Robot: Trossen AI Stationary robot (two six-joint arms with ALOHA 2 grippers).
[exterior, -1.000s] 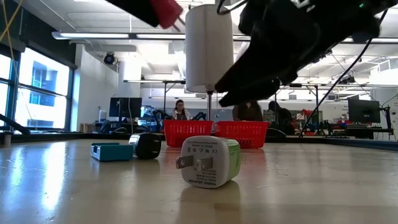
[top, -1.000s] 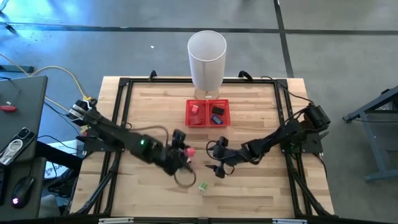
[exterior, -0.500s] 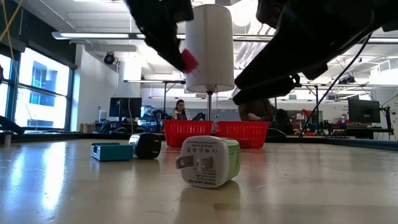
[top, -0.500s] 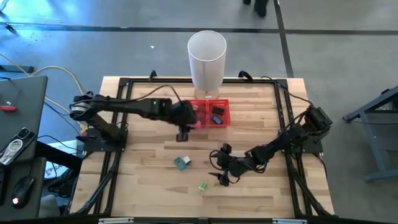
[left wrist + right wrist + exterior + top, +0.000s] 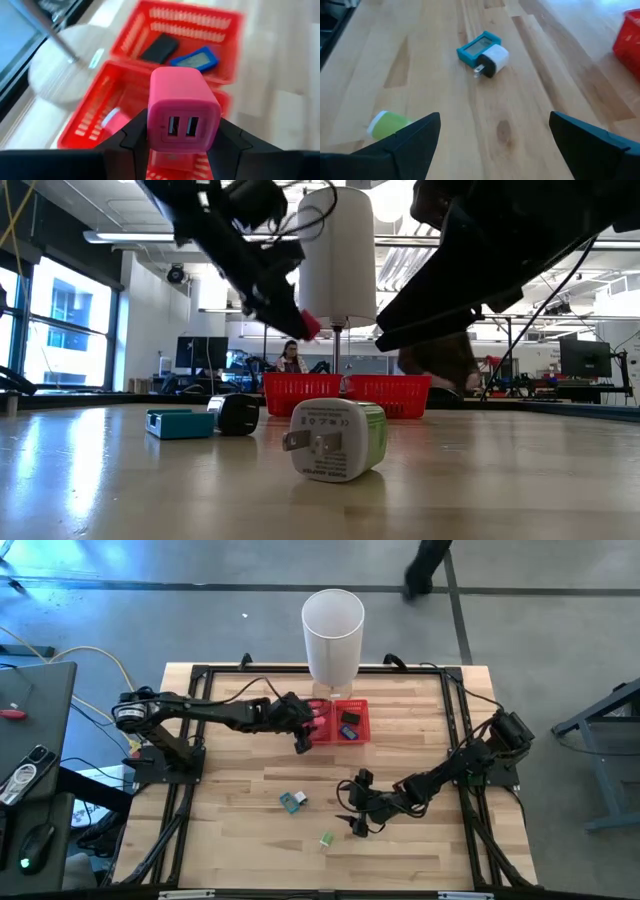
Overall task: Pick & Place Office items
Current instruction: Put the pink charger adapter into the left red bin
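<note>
We see the left gripper [image 5: 181,150] clamped on a pink block-shaped charger with two USB slots [image 5: 183,116], held just above the left compartment of the red mesh two-compartment tray [image 5: 361,732], which we judge is so it can drop in beside the two reddish pieces [image 5: 116,121] there. The right gripper [image 5: 351,821] hovers low over the wooden table [image 5: 420,850] with its fingers spread wide and empty, probably lined up for the green-and-white plug block [image 5: 326,839]. We count three pieces on the table, that one plus a teal flat block [image 5: 476,46] touching a black-and-white plug [image 5: 491,60], and two in the right compartment, one dark [image 5: 159,48] and one blue [image 5: 195,58].
</note>
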